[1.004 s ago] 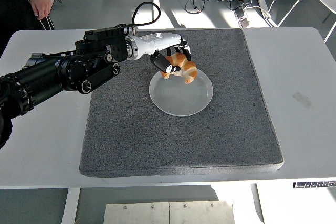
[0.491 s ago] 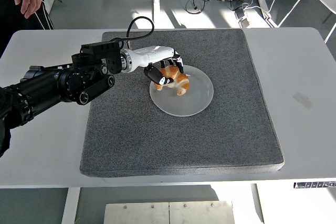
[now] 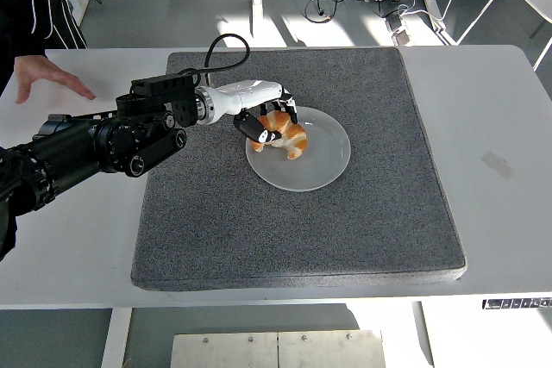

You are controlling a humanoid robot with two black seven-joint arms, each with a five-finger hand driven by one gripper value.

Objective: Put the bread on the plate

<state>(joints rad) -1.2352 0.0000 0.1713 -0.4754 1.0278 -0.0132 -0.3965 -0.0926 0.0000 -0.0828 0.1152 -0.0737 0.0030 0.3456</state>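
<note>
Croissant (image 3: 285, 134) rests on the plate (image 3: 323, 170) within my left hand (image 3: 266, 121)'s curled grasp; I should open fingers gently, then lift clear.

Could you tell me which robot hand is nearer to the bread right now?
The left robot hand: its fingers are closed around the bread over the plate. The right robot hand is not in view.
</note>
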